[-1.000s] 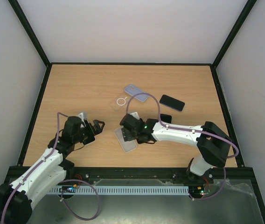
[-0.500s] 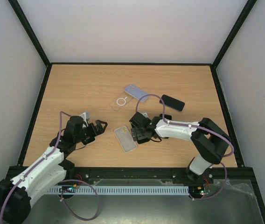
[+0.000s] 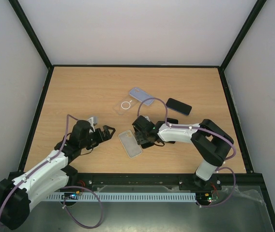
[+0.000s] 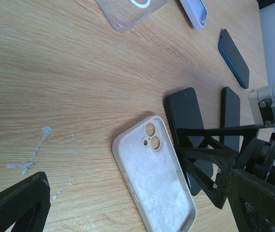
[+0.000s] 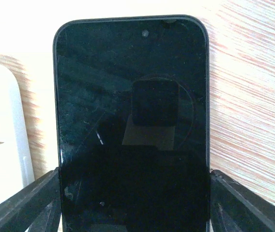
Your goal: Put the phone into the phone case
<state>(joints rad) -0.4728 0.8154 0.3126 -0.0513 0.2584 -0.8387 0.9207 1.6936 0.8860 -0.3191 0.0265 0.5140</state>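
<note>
Two grippers flank the case (image 3: 130,143): the left gripper (image 3: 107,131) hangs spread wide on the case's left, apart from it. The right gripper (image 3: 143,138), just right of the case, pinches the phone (image 4: 186,108) across its width. The phone lies flat, long axis roughly parallel to the case, just beside it; the right gripper is nearer.

Bare desk (image 3: 79,92) lies left of the white case (image 3: 130,143); the black phone (image 4: 183,108) sits just beside it, maybe touching.
</note>
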